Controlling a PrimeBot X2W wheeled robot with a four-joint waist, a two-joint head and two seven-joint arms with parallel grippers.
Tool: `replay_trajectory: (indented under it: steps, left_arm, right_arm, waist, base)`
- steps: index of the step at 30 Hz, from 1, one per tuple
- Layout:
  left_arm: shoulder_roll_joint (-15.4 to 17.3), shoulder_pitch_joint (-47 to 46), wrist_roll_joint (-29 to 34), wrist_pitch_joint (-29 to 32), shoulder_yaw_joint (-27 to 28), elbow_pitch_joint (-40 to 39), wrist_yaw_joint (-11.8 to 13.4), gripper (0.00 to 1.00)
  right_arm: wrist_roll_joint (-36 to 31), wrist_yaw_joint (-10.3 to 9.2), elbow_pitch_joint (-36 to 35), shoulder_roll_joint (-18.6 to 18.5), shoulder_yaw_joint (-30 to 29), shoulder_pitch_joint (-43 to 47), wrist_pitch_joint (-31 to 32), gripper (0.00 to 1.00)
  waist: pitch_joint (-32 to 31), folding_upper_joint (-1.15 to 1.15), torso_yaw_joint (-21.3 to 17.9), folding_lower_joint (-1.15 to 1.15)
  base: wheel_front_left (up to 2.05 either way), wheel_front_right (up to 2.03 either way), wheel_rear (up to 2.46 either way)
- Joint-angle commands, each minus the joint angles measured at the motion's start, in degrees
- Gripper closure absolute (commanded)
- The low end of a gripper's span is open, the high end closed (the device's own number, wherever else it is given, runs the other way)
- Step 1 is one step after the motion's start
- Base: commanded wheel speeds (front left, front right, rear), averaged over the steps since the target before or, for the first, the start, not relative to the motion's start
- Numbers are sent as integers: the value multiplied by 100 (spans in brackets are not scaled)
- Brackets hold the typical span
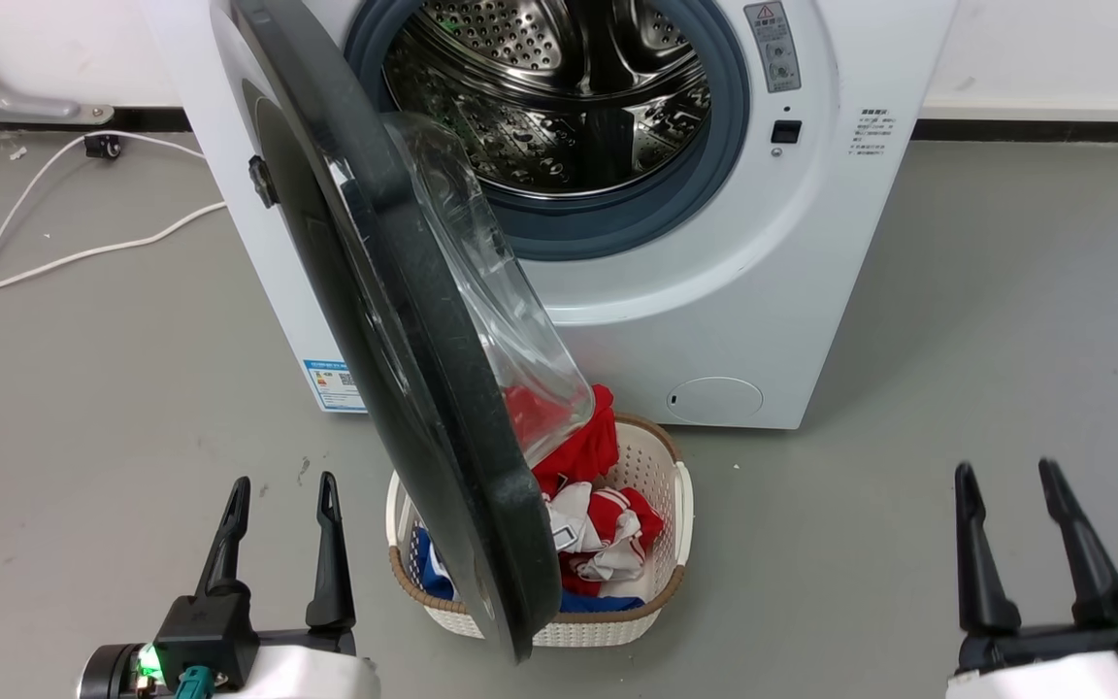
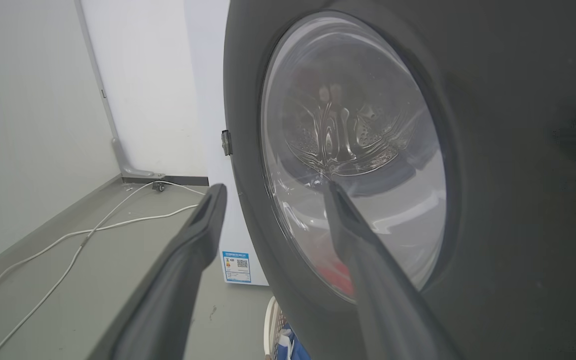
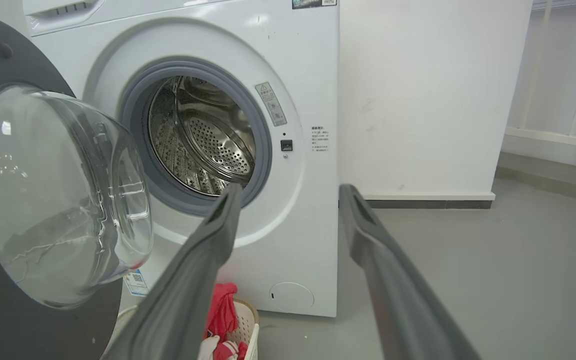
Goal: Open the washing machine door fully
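White cable lies on the grey floor, well off to the left of the left hand and beyond it.

Left hand: two dark fingers spread wide and pointing forward, with nothing between them. Left wrist view confirms the left hand is empty. Its right finger overlaps the outer face of the washing machine door in that view, but contact with the door cannot be judged.

The washing machine door stands just right of the left hand and ahead of it. It is swung out on its left-side hinge and is nearly edge-on from the robot's position. The clear glass bowl bulges away from that hand, toward the right.

A cream basket sits on the floor under the door's lower edge, between the two hands. It holds red, white and blue clothes.

The washing machine is beyond both hands. Its opening is uncovered, showing the grey gasket and the steel drum.

Right hand: fingers apart and empty, touching nothing, well right of the door and basket. In its own wrist view the right hand points at the machine's front, with the door's glass bowl off to its left.
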Motion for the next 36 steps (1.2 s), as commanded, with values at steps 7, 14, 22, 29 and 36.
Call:
replay_trajectory:
  steps: [7, 14, 22, 29, 36]
  left_arm:
    - [1, 73, -9, -16, -11, 25, -11, 0]
    - [1, 113, -107, -16, -17, 51, 19, 0]
    - [3, -5, -308, -16, 127, -301, 104, 100]
    - [1, -259, -159, -15, 176, -1147, 159, 100]
    - [0, -540, 178, -15, -68, -2009, 46, 100]
  right_arm:
    - [29, -1, 125, 45, -14, 295, -13, 0]
    - [62, -1, 156, 46, 23, 364, -12, 0]
    - [52, -1, 177, 47, 36, 311, -13, 0]
    - [39, -1, 127, 47, -34, 338, -13, 0]
    - [20, -1, 87, 47, -45, 378, -13, 0]
  waist:
    - [-24, 0, -5, 0]
    - [-29, 0, -25, 0]
    - [-59, 0, -19, 0]
    - [-74, 0, 20, 0]
    - [-54, 0, -6, 0]
  base:
    - [0, 0, 0]
    - [0, 0, 0]
    - [0, 0, 0]
    - [0, 0, 0]
    - [0, 0, 0]
